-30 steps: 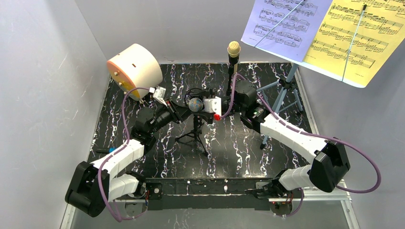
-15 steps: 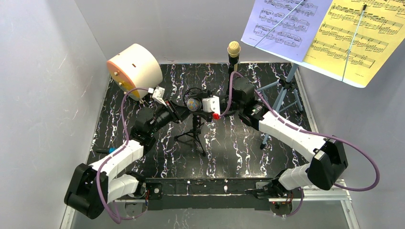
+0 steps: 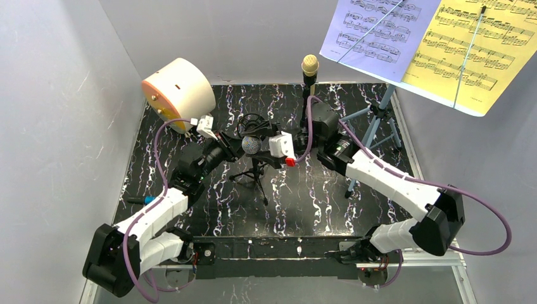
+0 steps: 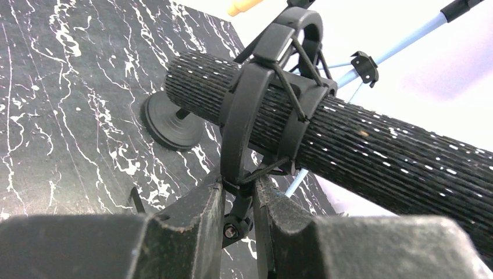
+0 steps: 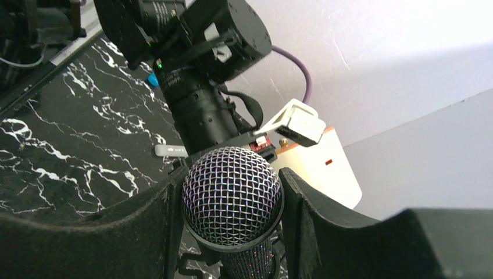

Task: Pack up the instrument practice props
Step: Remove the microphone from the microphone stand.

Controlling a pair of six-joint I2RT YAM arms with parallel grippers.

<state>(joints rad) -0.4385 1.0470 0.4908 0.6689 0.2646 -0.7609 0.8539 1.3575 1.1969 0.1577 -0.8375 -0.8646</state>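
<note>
A silver-headed microphone (image 3: 251, 144) sits in the clip (image 4: 261, 99) of a black tripod pole (image 3: 255, 178) at mid-table. My right gripper (image 5: 232, 197) is shut on its mesh head (image 5: 232, 195), one finger on each side. My left gripper (image 4: 239, 203) is shut on the clip's thin stem, just below the ribbed black mic body (image 4: 372, 154). Behind stands a cream microphone (image 3: 309, 64) on a round-base pole (image 4: 168, 119). The blue tripod music rack (image 3: 375, 120) at the right carries a lavender sheet (image 3: 379, 28) and a yellow sheet (image 3: 475, 47).
A big cream cylinder with an orange face (image 3: 179, 92) lies at the back left, close to my left wrist. The clip's black ring sits up on the tripod pole. A small blue item (image 3: 147, 199) rests at the mat's left edge. Grey walls close in on three sides.
My right gripper has shut on the mesh head. Both grippers, the microphone and its tripod pole have shifted a little to the left.
</note>
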